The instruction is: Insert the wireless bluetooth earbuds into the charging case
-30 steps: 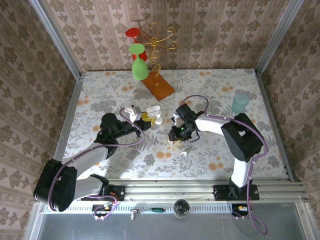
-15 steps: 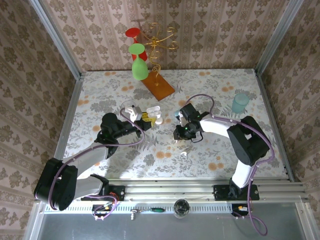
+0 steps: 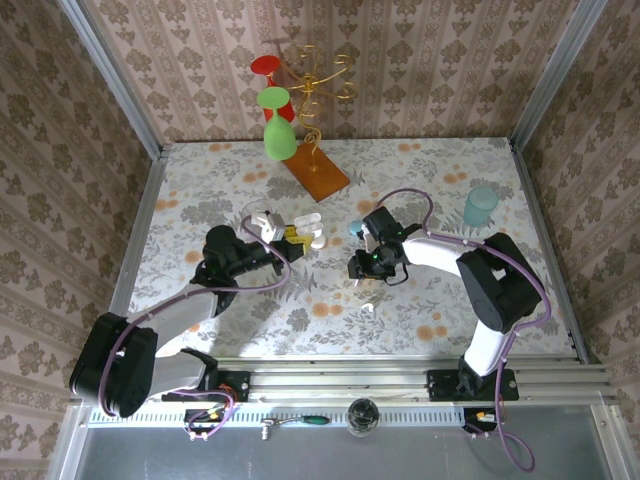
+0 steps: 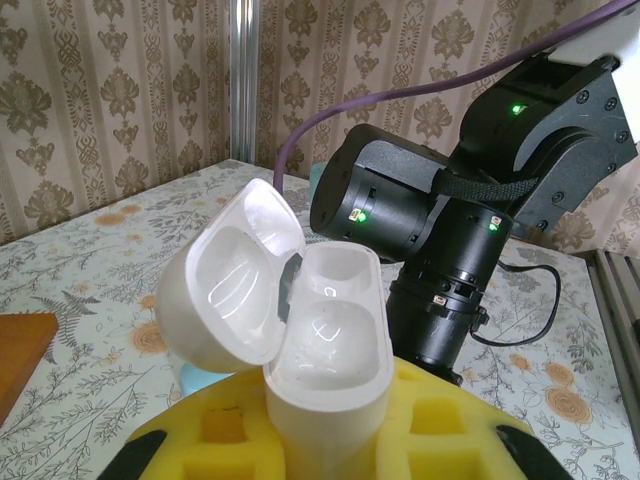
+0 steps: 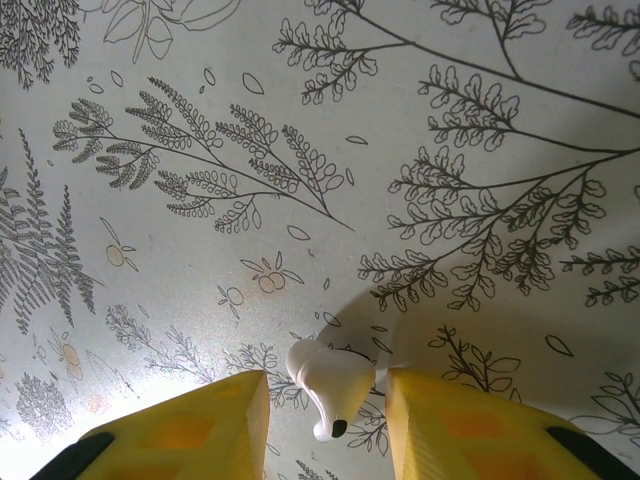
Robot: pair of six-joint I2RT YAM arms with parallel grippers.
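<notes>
**Floral table, case held open, earbud between the right pads**

Patterned wallpaper closes in a table [image 3: 440,170] with a leaf-and-flower cloth. At mid-table the two arms face each other, near but apart.

The left gripper [image 4: 322,445] is pressed onto the white case [image 4: 330,350], which stands upright between its yellow pads. Its lid [image 4: 235,285] is swung back to the left and the glossy hollows inside face up. Just behind the case, in the left wrist view, is the black right arm [image 4: 420,230].

The right gripper [image 5: 325,425] points down at the cloth, its pads spread a little. One white earbud [image 5: 322,378] sits between them, stem toward the camera. A gap shows on its left side; on its right side I cannot tell whether the pad touches it. A second white earbud [image 3: 367,308] lies loose on the cloth, nearer the bases.

A teal cup [image 3: 480,206] stands at the right edge. A gold rack [image 3: 318,85] at the back carries a green glass [image 3: 277,125] and a red glass [image 3: 265,66].
</notes>
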